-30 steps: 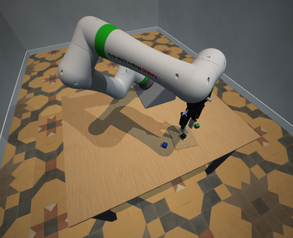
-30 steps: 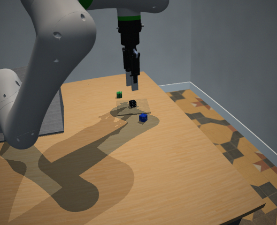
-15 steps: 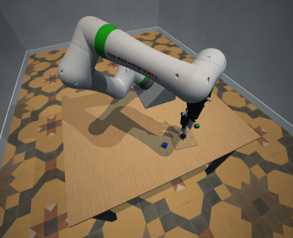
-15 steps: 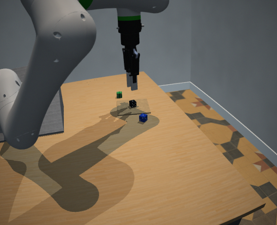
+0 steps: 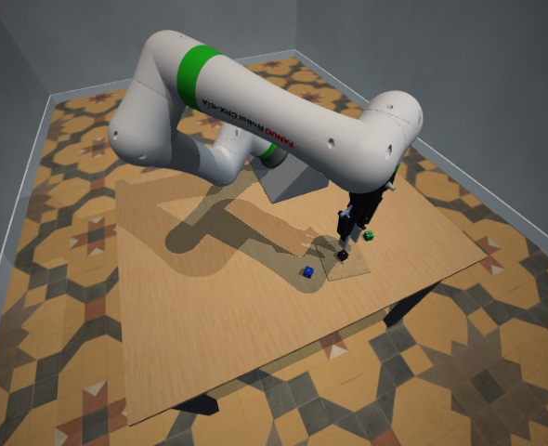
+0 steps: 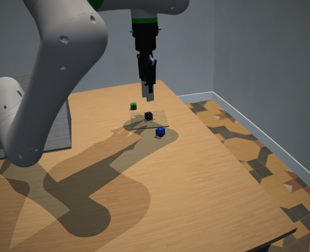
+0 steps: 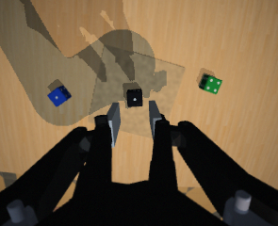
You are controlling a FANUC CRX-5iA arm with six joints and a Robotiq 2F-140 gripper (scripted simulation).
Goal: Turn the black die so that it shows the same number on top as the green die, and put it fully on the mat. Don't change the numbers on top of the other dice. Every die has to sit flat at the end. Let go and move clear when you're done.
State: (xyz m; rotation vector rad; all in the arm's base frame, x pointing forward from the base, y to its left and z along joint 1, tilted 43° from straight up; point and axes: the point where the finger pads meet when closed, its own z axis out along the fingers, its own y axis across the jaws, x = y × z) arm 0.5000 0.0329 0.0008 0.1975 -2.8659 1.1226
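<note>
The black die (image 5: 342,255) sits flat on the thin tan mat (image 5: 344,261), near its middle. In the wrist view it (image 7: 134,98) shows one pip on top. The green die (image 7: 211,84) lies on the bare table to the right of the mat and shows four pips on top. My gripper (image 6: 147,97) hangs above the mat, just behind the black die, pointing down. Its fingers are drawn in to a narrow gap with nothing between them. The black die (image 6: 148,116) is well below the fingertips and apart from them.
A blue die (image 5: 307,271) lies on the table just off the mat's left edge; it also shows in the wrist view (image 7: 59,95). A grey wedge block (image 5: 293,179) stands at the back of the table near the arm's base. The table's right edge is close to the green die (image 5: 368,235).
</note>
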